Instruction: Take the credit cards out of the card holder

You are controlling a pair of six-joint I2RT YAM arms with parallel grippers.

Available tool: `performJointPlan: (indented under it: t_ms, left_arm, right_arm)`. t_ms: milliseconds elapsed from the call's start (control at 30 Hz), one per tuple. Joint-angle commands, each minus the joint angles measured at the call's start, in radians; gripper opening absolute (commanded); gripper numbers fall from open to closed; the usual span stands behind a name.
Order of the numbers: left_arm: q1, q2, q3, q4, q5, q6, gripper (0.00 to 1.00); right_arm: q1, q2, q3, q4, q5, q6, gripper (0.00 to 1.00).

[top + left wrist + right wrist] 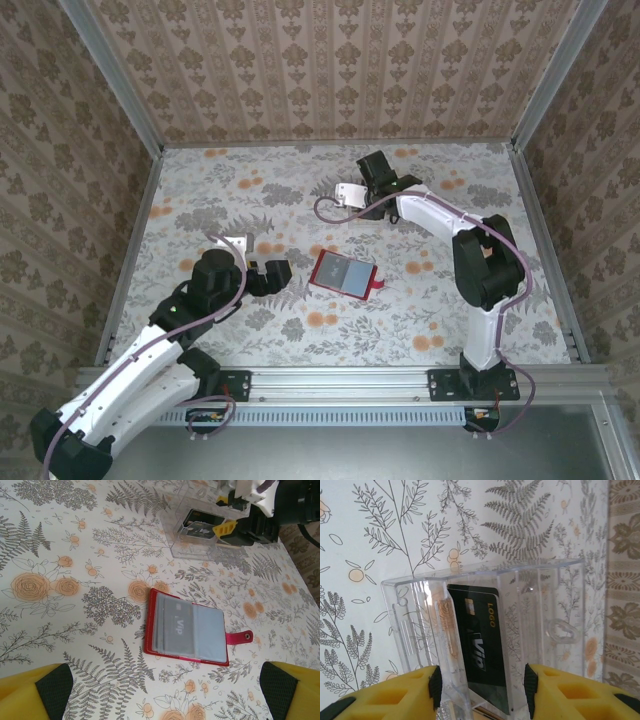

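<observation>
Surface (200, 190): a floral-print sheet of orange roses and grey ferns, seen from above; both arms reach over it from the near edge

Card holder (187, 630): red, lying open and flat near the middle of the surface; grey-blue pockets face up; it sits just beyond the left arm's tip and nearer the arm bases than the clear box

Grey card (177, 625): tucked in the holder's left-hand pockets in the left wrist view; pale "VIP" lettering is legible across its face

Closing tab (240, 638): a small red strap with a snap, sticking out flat from the holder's right edge onto the surface

Left end effector (165, 692): yellow fingers spread wide at the bottom corners of its own camera's view; it grips nothing; the card holder lies ahead of the gap, untouched

Right end effector (480, 695): poised at the near end of the clear box; yellow fingers stand apart, clamped on nothing; the black card shows through the gap between them

Clear box (545, 605): a transparent plastic tray with ribbed walls, resting on the surface toward the far side, well apart from the card holder

Black card (480, 645): inside the clear box; marked "LOGO" in gold and "VIP" in pale letters; whether it lies flat or leans cannot be told

Backdrop (330, 60): damask-patterned panels enclose the surface on three sides
</observation>
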Motion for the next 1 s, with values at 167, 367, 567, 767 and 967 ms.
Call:
performJointPlan:
  t_ms: [167, 367, 567, 767, 967]
  left_arm:
    - [0.011, 0.001, -0.001, 0.008, 0.010, 0.009, 1.00]
    - [0.014, 0.001, -0.003, 0.009, 0.009, 0.008, 1.00]
    - [0.016, 0.002, -0.003, 0.007, 0.008, 0.010, 1.00]
    - [0.016, 0.005, -0.003, 0.007, 0.008, 0.010, 1.00]
    - [0.018, 0.020, -0.005, 0.018, 0.018, 0.014, 1.00]
  right_arm:
    - [-0.001, 0.056, 0.033, 0.028, 0.055, 0.028, 0.51]
    - [-0.008, 0.073, 0.048, 0.114, 0.134, 0.052, 0.48]
    - [-0.009, 0.102, 0.060, 0.143, 0.173, 0.056, 0.47]
    - [-0.011, 0.110, 0.071, 0.161, 0.198, 0.082, 0.46]
    - [-0.011, 0.025, 0.009, 0.179, 0.148, 0.178, 0.46]
